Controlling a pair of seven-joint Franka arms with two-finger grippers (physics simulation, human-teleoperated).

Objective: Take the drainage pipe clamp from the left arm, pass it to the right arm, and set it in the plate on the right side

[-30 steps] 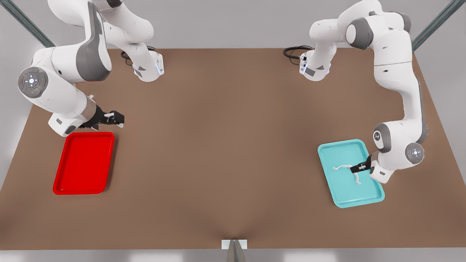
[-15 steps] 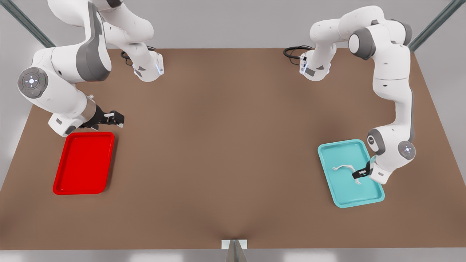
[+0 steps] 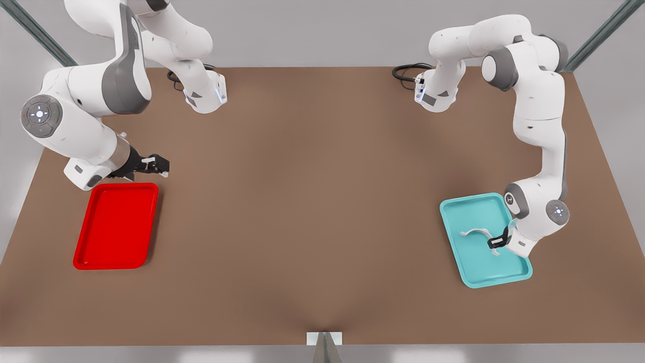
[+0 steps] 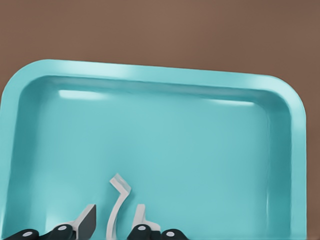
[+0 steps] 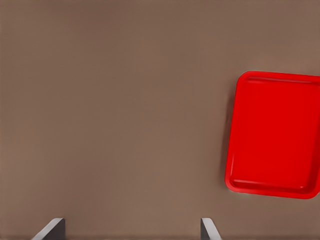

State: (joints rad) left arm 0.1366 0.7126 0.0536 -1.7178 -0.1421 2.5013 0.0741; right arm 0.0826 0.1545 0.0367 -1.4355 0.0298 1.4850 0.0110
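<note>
- Clamp (image 3: 478, 235) lies in the teal tray (image 3: 468, 204), on the front view's right. Thin white half-ring strap with a small flat tab at each end; hard, smooth, plastic-looking.
- Left gripper (image 3: 496, 242) is down on it, at the end of the arc nearer the tray's outer long rim.
- Left wrist view: fingers (image 4: 86, 223) stand either side of the strap (image 4: 115, 210), with a gap showing on both sides. So we read the jaws as part open, straddling the clamp and not yet closed on it. No contact that we can confirm.
- Key relation: the strap runs straight out from the gap between the fingers, and its tab bends off sideways at the far end. The fingers close across the thin wall. We judge that a sound pinch, but the strap is narrow and could pivot or slip if gripped off-centre.
- Right gripper (image 3: 157, 165) waits in the air just beyond the short rim of the red plate (image 3: 116, 226), on the front view's left. Its wrist view shows two fingertips (image 5: 52, 228) set wide apart with nothing between them: open and empty.
- Left arm is by far the nearer to the clamp; right arm is well apart, across the table (image 3: 312, 201).
- Trays: both shallow, rounded corners, raised rim, glossy. Table is matte brown and flat.
- Our judgement: we're at the pick. Close, lift clear of the rim, then carry to the middle for the handover. Plate is bare so far.
</note>
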